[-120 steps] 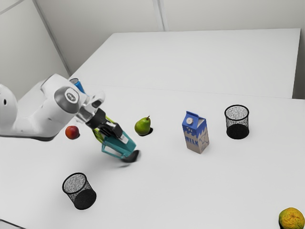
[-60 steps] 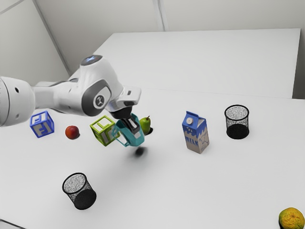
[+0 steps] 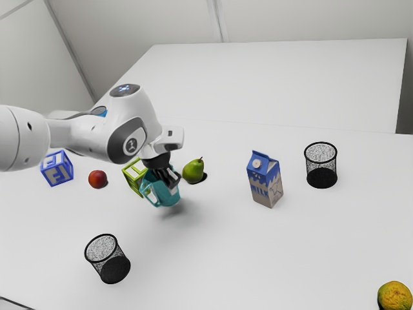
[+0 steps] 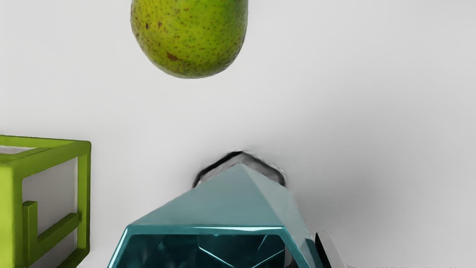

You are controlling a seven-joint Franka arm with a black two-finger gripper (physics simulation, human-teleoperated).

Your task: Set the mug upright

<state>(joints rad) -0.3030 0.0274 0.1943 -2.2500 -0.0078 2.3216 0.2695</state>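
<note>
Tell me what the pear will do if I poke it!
The pear would probably roll in a curve, since it's fat at one end and narrower by its stem. It's likely firm, as its skin looks smooth and undented.

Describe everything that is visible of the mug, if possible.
The mug is teal, with flat, angled sides and a shiny rim; it looks like glazed ceramic or plastic. Its handle points toward the exterior view's left. The mouth faces up, and the mug looks nearly upright, tilted slightly. The tool is shut on it. The green block and the pear are nearby, apart from it. I cannot tell whether its base touches the table.
</note>
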